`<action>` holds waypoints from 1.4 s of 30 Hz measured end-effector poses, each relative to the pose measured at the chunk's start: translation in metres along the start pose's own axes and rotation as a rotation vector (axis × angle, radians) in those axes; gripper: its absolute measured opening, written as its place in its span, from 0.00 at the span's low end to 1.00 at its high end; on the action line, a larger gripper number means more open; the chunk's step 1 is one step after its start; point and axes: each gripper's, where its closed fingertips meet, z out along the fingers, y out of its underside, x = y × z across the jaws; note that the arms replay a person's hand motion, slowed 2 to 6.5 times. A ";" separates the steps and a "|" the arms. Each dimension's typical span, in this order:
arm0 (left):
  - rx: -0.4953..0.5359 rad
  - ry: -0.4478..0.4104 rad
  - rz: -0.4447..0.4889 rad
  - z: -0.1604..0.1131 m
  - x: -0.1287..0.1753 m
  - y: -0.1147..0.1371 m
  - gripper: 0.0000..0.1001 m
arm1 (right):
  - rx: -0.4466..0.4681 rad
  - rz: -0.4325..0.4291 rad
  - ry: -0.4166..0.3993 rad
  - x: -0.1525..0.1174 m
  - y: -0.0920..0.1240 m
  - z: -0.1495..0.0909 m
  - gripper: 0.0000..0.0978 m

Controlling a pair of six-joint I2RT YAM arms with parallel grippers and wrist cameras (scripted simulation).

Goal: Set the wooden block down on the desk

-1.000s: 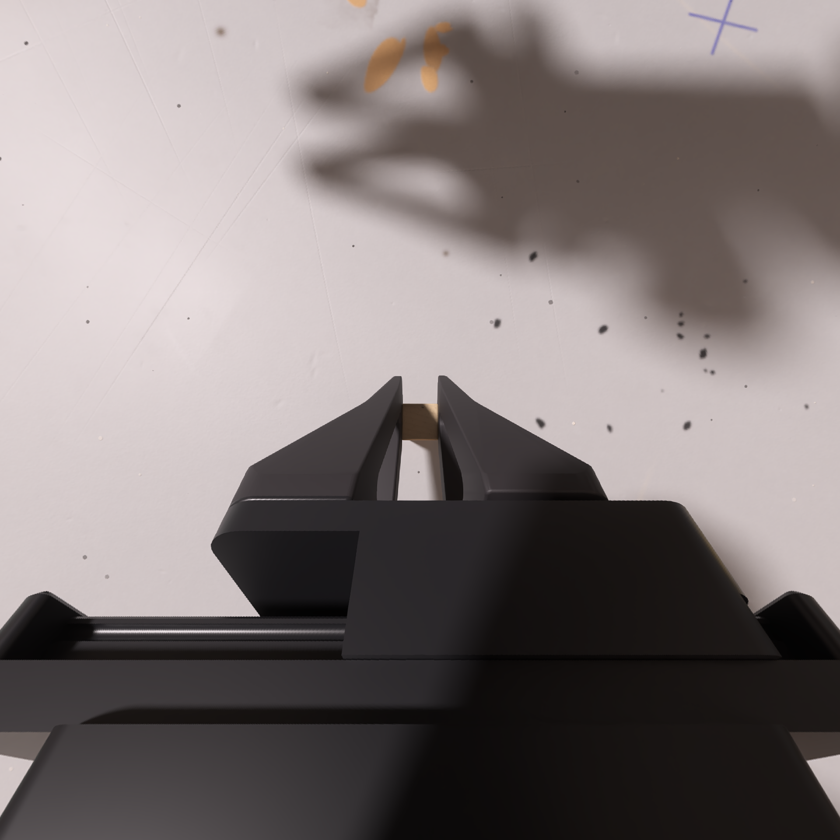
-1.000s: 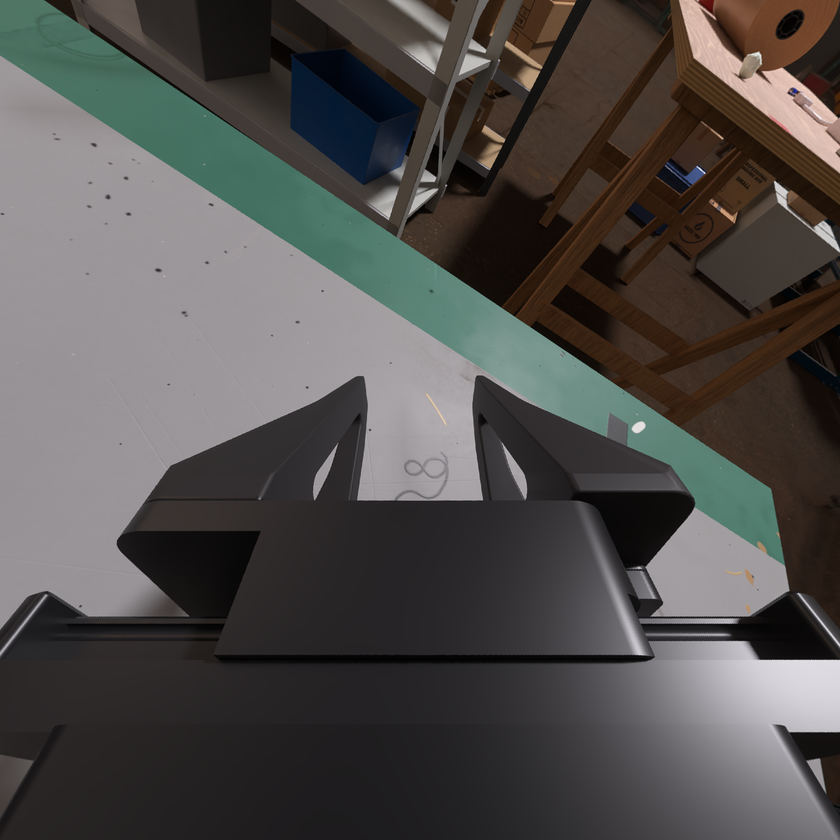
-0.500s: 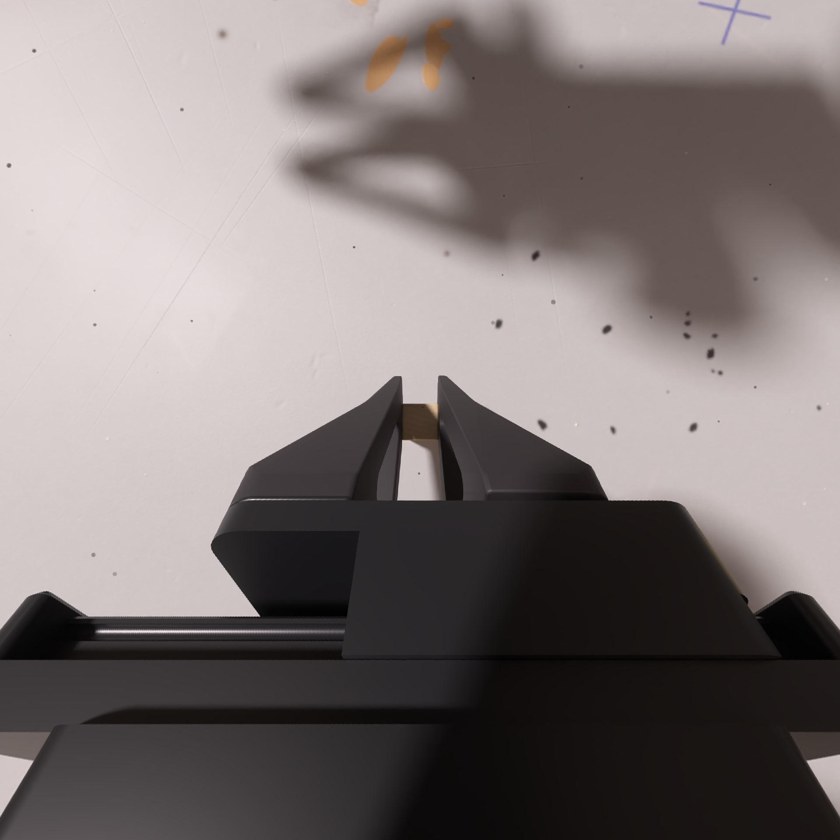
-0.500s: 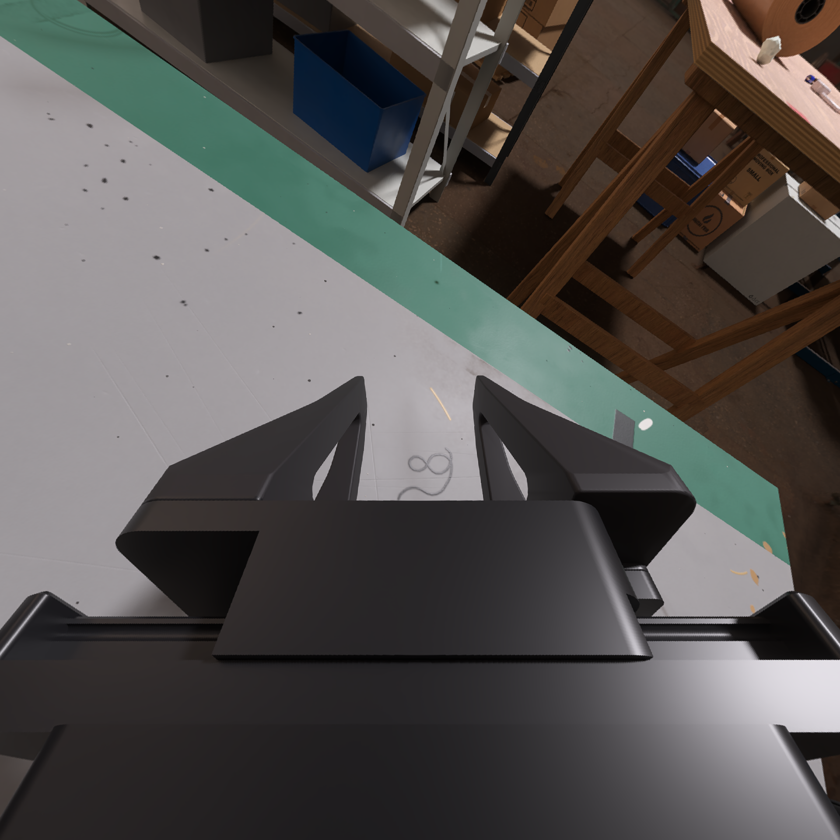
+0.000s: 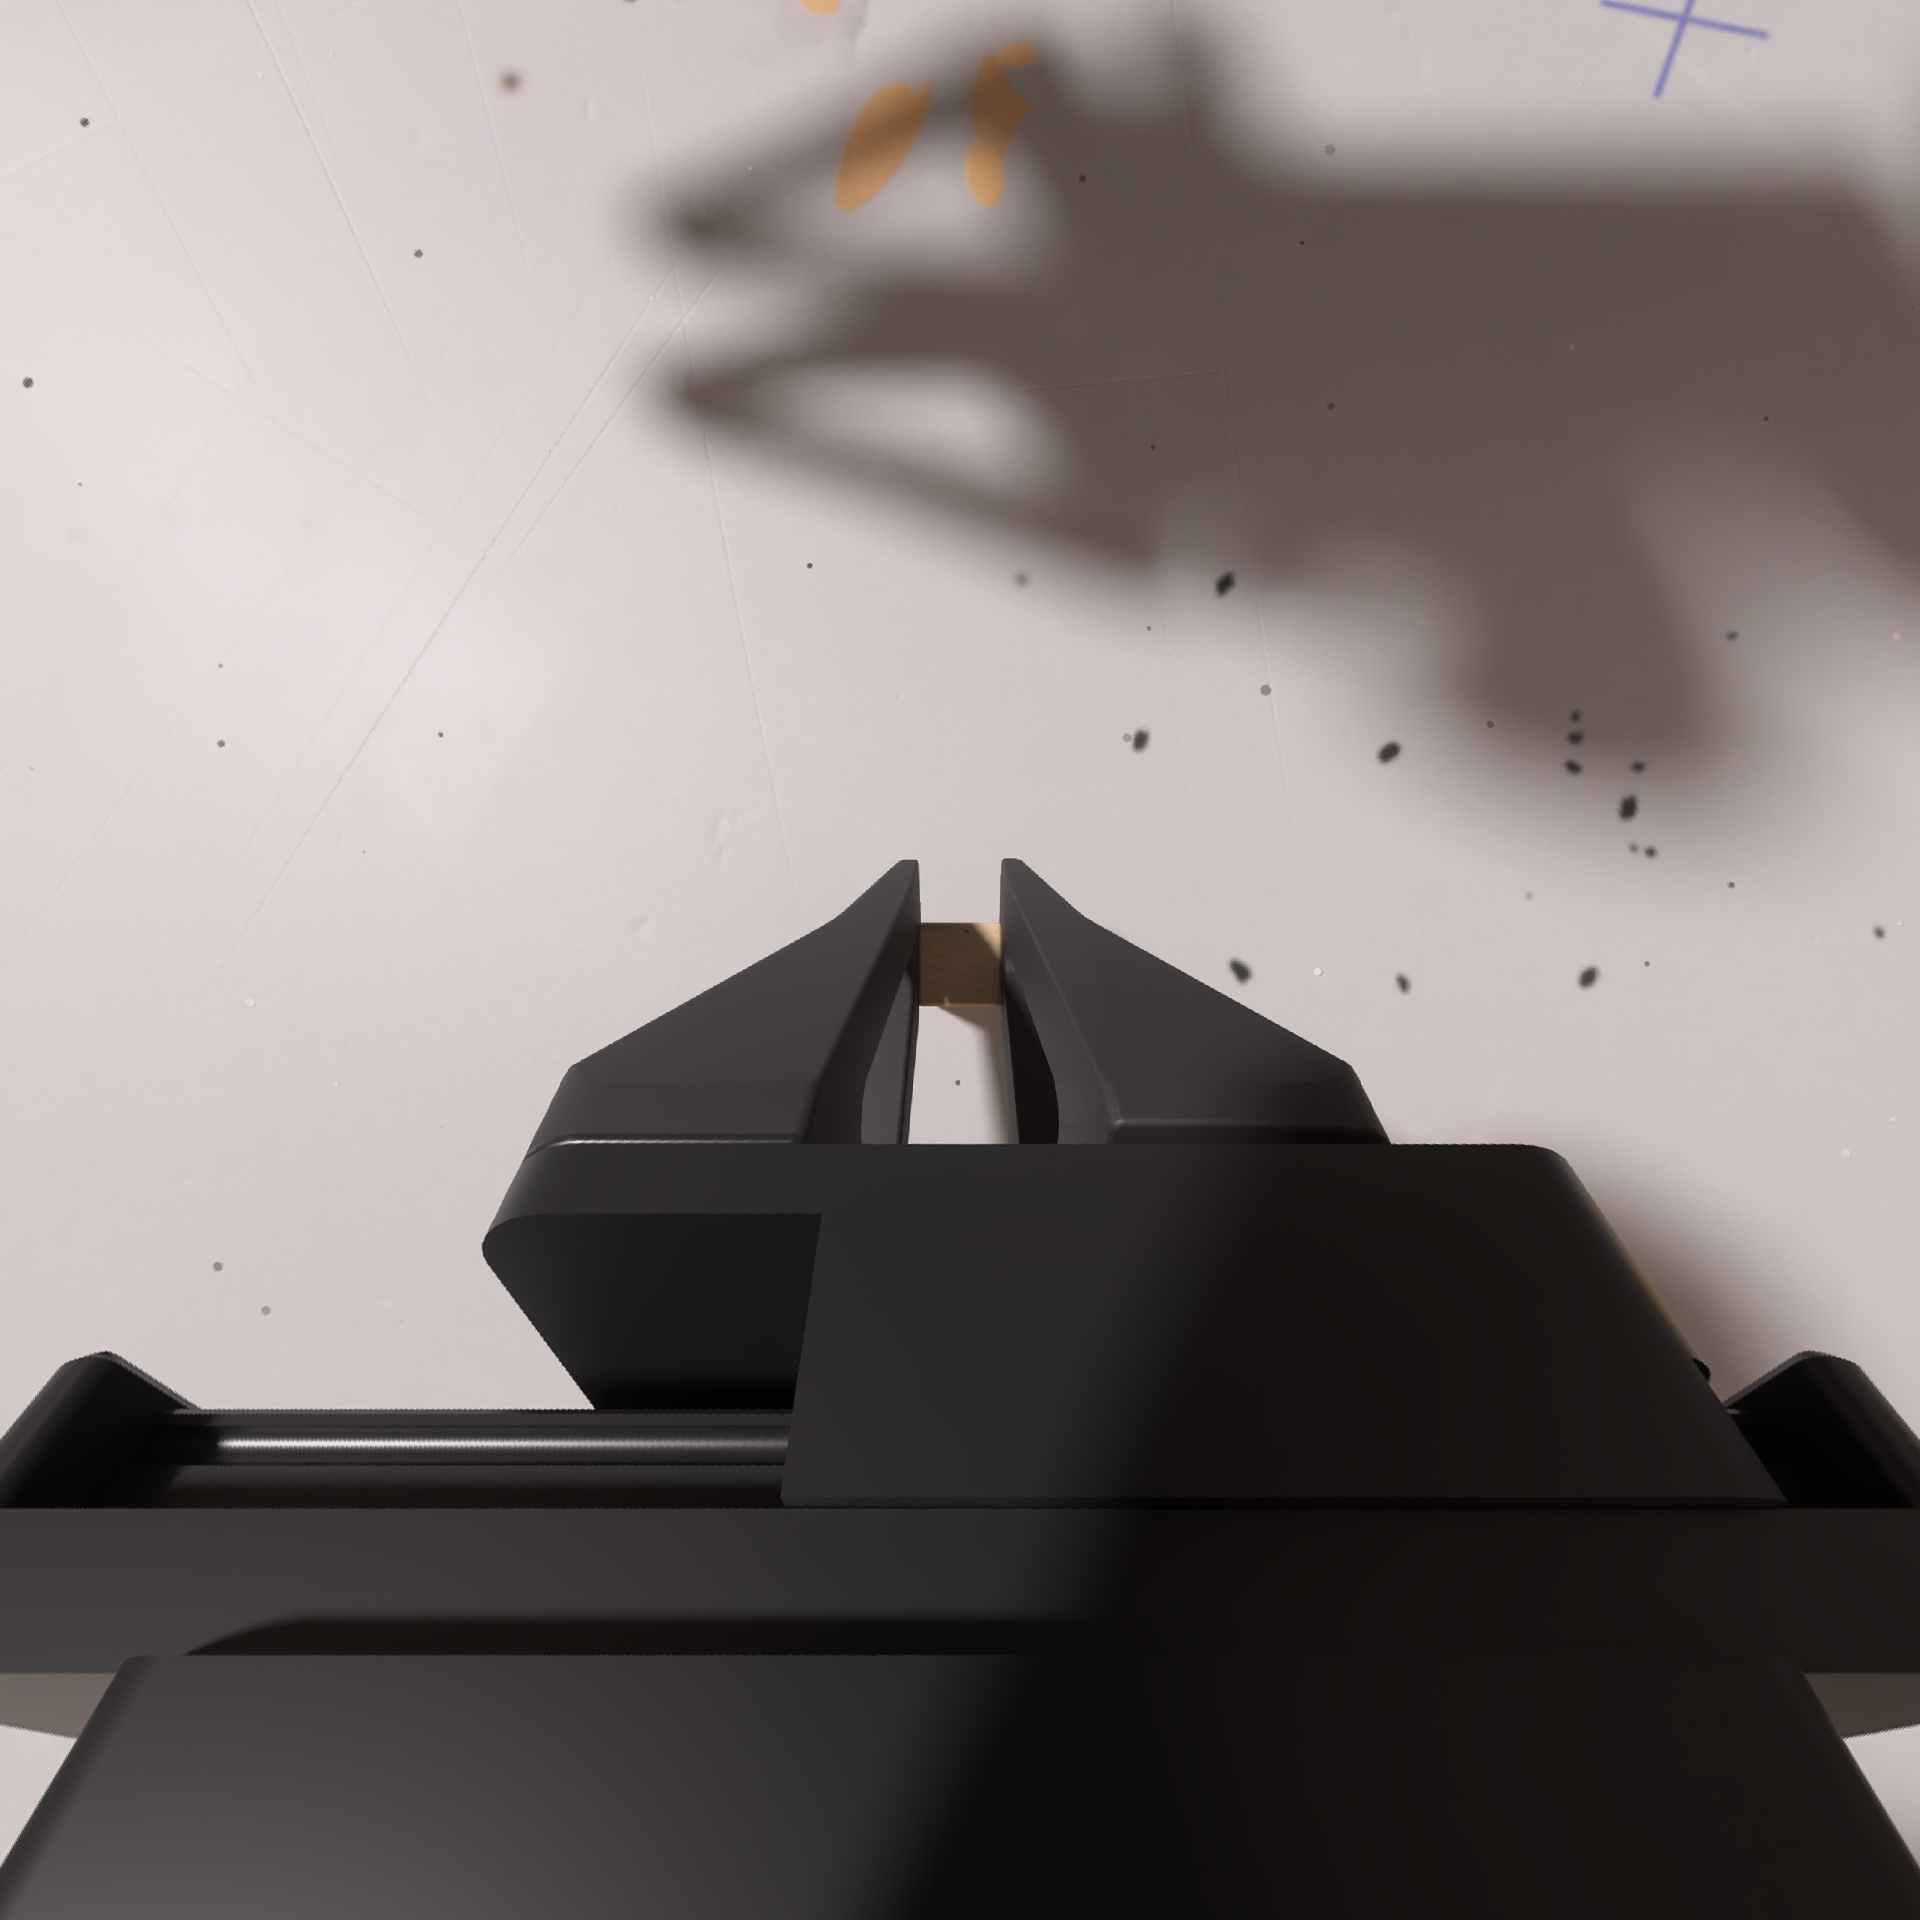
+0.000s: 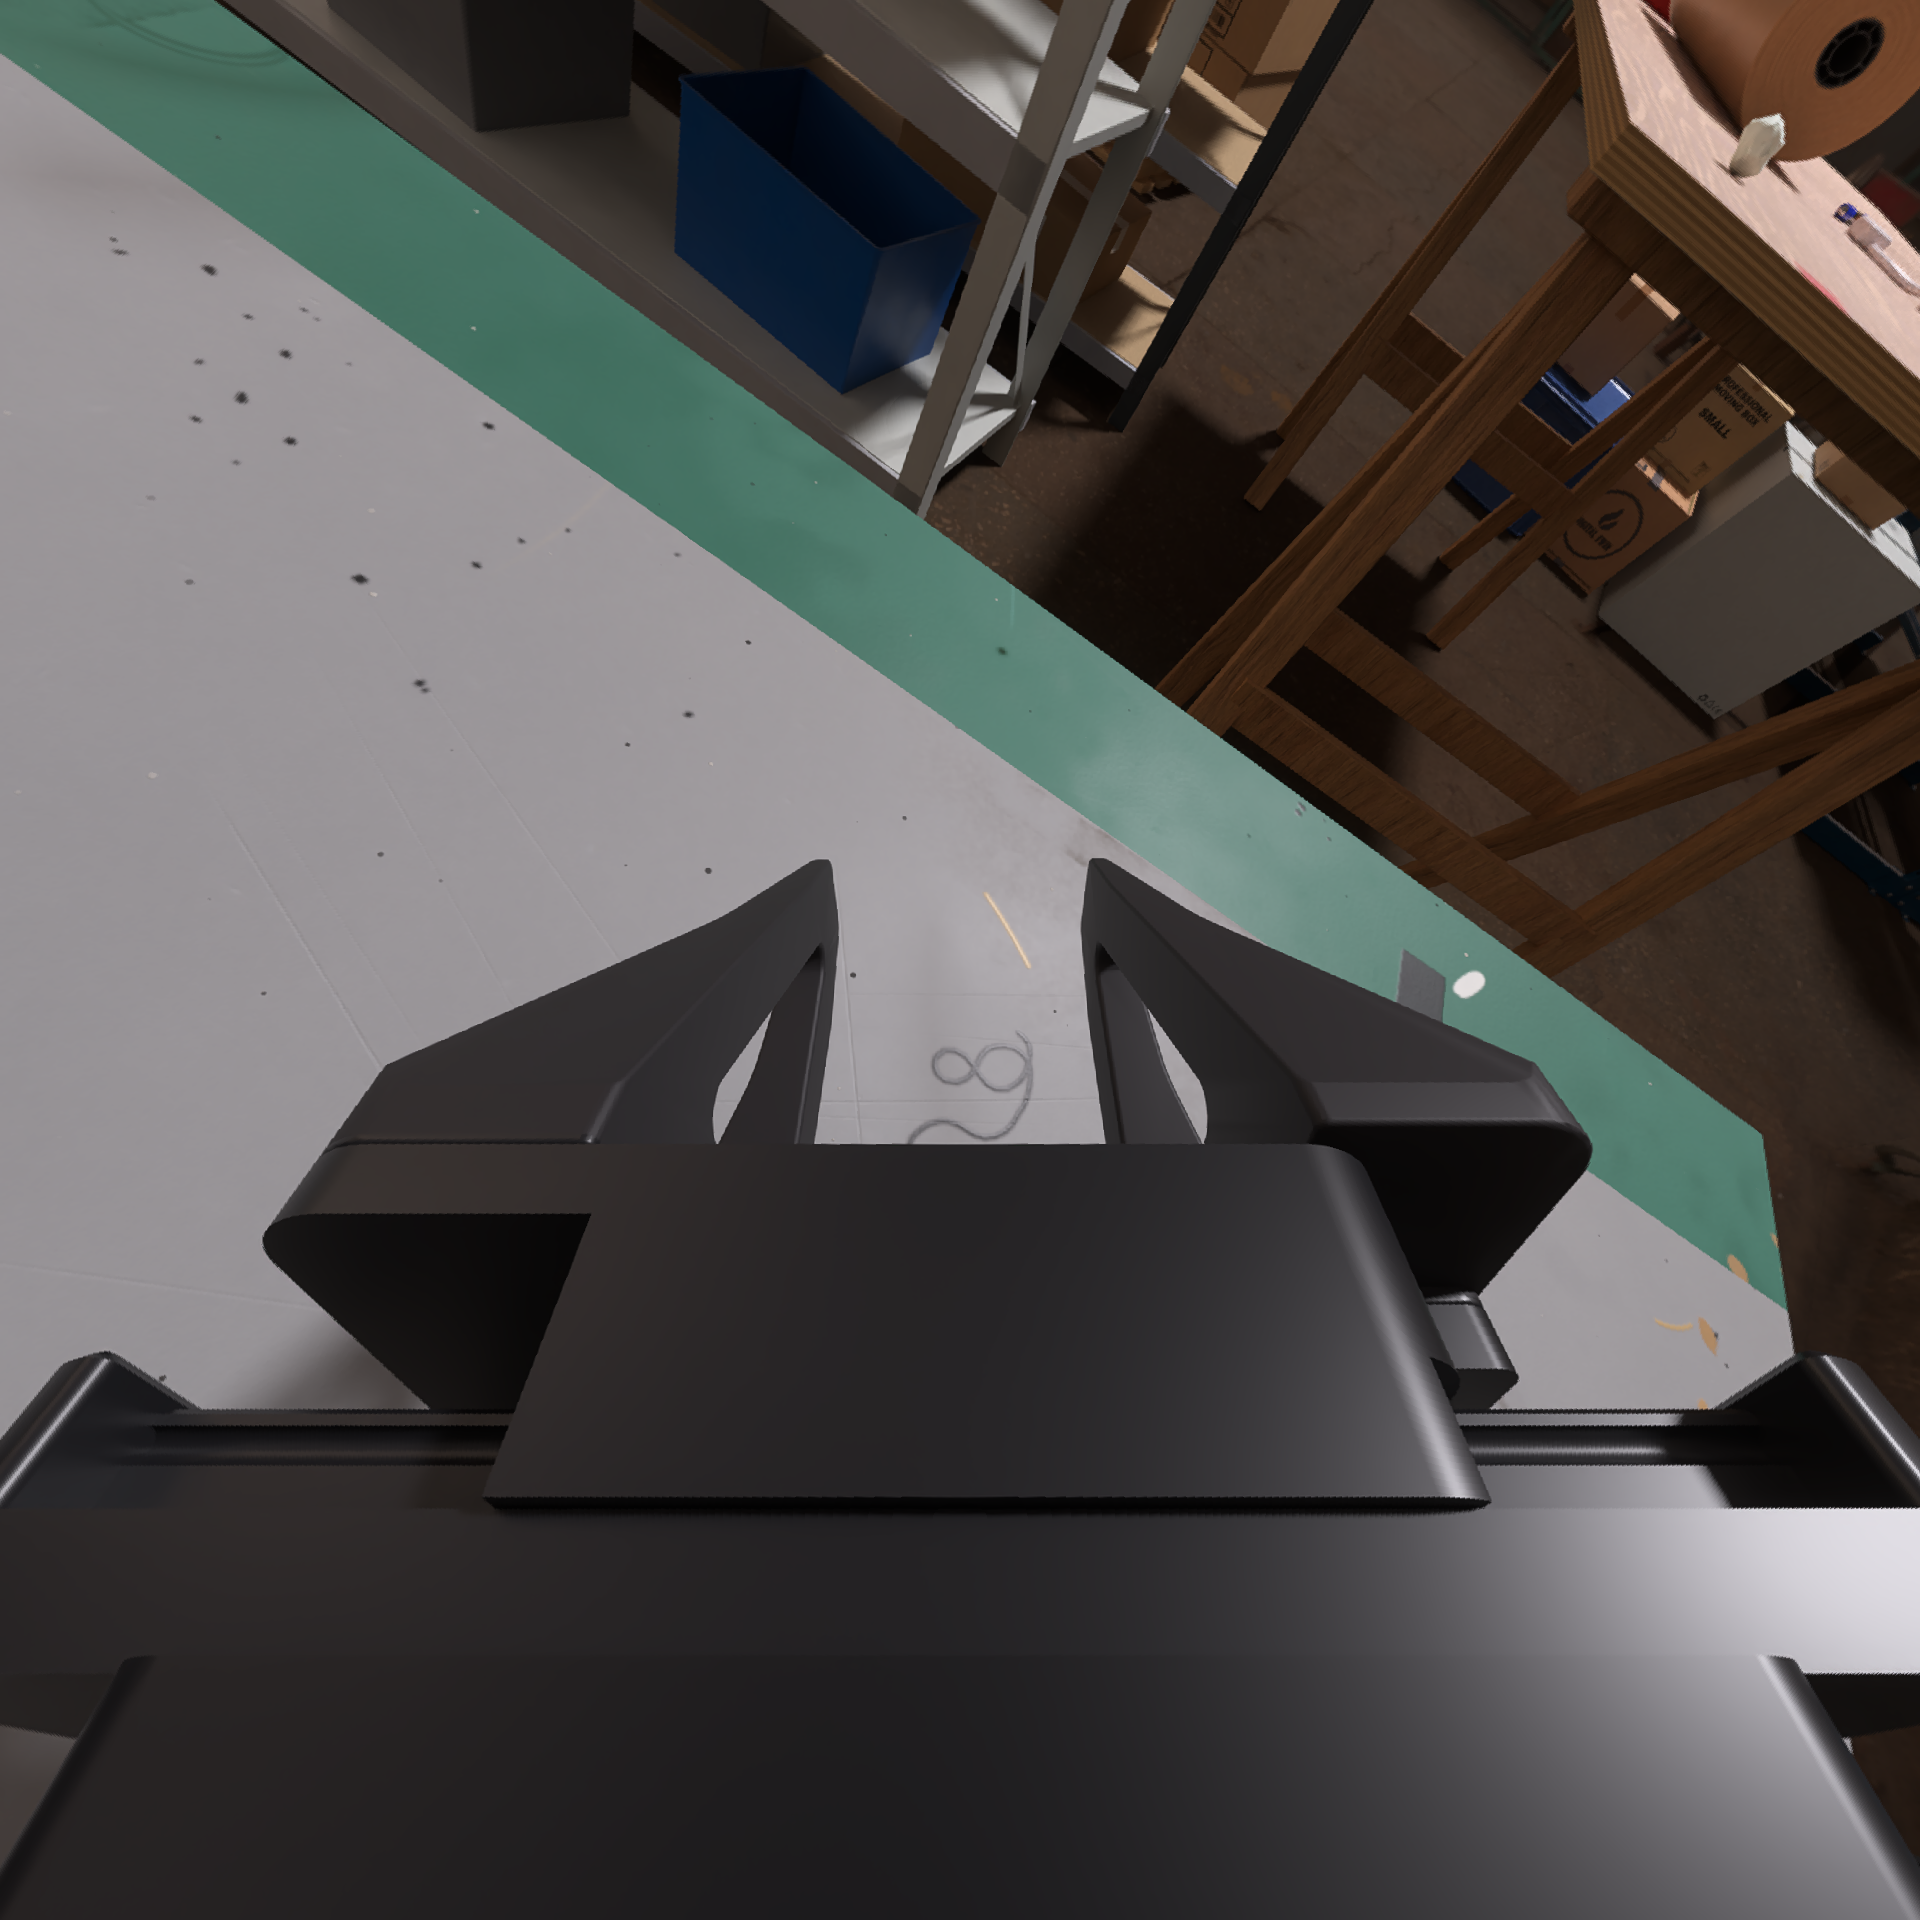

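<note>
Since a second ago the desk (image 5: 436,644) specks have drifted slightly toward 3 o'clock under my left gripper (image 5: 960,894); its grip is unchanged, clamped on the wooden block (image 5: 958,964) just behind the tips. I judge the block light, rigid, not fragile; flat side faces suit the pinch. Right gripper (image 6: 958,883) hangs parted, empty. Printed cartons (image 6: 1704,436) at 2 o'clock.

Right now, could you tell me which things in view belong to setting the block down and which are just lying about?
Part of the job:
- wooden block
- left gripper, shut on it
- desk

Just lying about:
- right gripper, open and empty
- blue bin
- wooden workbench
- brown paper roll
</note>
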 end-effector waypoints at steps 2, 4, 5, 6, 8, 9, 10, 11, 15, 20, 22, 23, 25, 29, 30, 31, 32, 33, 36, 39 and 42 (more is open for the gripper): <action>0.000 0.000 0.000 0.000 0.000 0.000 0.13 | 0.002 -0.007 -0.005 -0.001 -0.001 0.000 0.41; 0.000 0.000 0.000 0.000 0.000 0.000 0.13 | 0.008 -0.018 -0.017 -0.003 -0.002 0.000 0.41; 0.000 0.000 -0.001 0.000 0.000 0.000 0.13 | 0.013 -0.027 -0.027 -0.005 -0.002 0.000 0.41; 0.000 0.000 -0.001 0.000 0.000 0.000 0.13 | 0.018 -0.037 -0.041 -0.008 -0.003 0.000 0.42; 0.000 0.000 -0.003 0.000 0.000 0.000 0.13 | 0.032 -0.065 -0.089 -0.016 -0.006 -0.001 0.42; 0.000 0.000 -0.003 0.000 0.000 0.000 0.13 | 0.039 -0.082 -0.123 -0.022 -0.006 -0.001 0.42; 0.000 0.000 -0.004 0.000 0.000 0.000 0.13 | 0.047 -0.101 -0.166 -0.029 -0.007 -0.002 0.42; 0.000 0.000 -0.005 0.000 0.000 0.000 0.13 | 0.056 -0.120 -0.215 -0.036 -0.008 -0.004 0.42; 0.001 0.001 -0.007 0.000 0.000 0.000 0.13 | 0.101 -0.212 -0.455 -0.068 -0.008 -0.017 0.42; 0.003 0.003 -0.011 0.000 0.000 0.000 0.13 | 0.150 -0.310 -0.746 -0.100 -0.002 -0.046 0.38; 0.003 0.003 -0.011 0.000 0.000 0.000 0.13 | 0.147 -0.318 -0.843 -0.109 0.003 -0.057 0.37; 0.003 0.003 -0.011 0.000 0.000 0.000 0.13 | 0.140 -0.317 -0.889 -0.112 0.006 -0.062 0.36; 0.003 0.003 -0.011 0.000 0.000 0.000 0.13 | 0.123 -0.315 -0.973 -0.118 0.011 -0.072 0.35; 0.005 0.004 -0.014 0.000 0.000 0.000 0.13 | 0.103 -0.358 -1.056 -0.125 0.020 -0.083 0.32; 0.006 0.005 -0.015 0.000 0.000 0.000 0.13 | 0.100 -0.379 -1.057 -0.125 0.023 -0.084 0.32; 0.007 0.006 -0.016 0.000 0.000 0.000 0.13 | 0.095 -0.405 -1.054 -0.126 0.027 -0.084 0.31; 0.008 0.006 -0.018 0.000 0.000 0.000 0.13 | 0.089 -0.429 -1.049 -0.126 0.030 -0.084 0.31; 0.009 0.007 -0.019 0.000 0.000 -0.001 0.13 | 0.083 -0.452 -1.044 -0.127 0.033 -0.084 0.30; 0.011 0.010 -0.022 0.000 -0.001 -0.001 0.13 | 0.077 -0.506 -1.034 -0.132 0.039 -0.086 0.30; 0.014 0.011 -0.024 0.000 -0.001 -0.001 0.13 | 0.080 -0.547 -1.028 -0.137 0.042 -0.087 0.28; 0.015 0.013 -0.026 0.000 -0.001 -0.001 0.13 | 0.083 -0.594 -1.007 -0.140 0.045 -0.085 0.26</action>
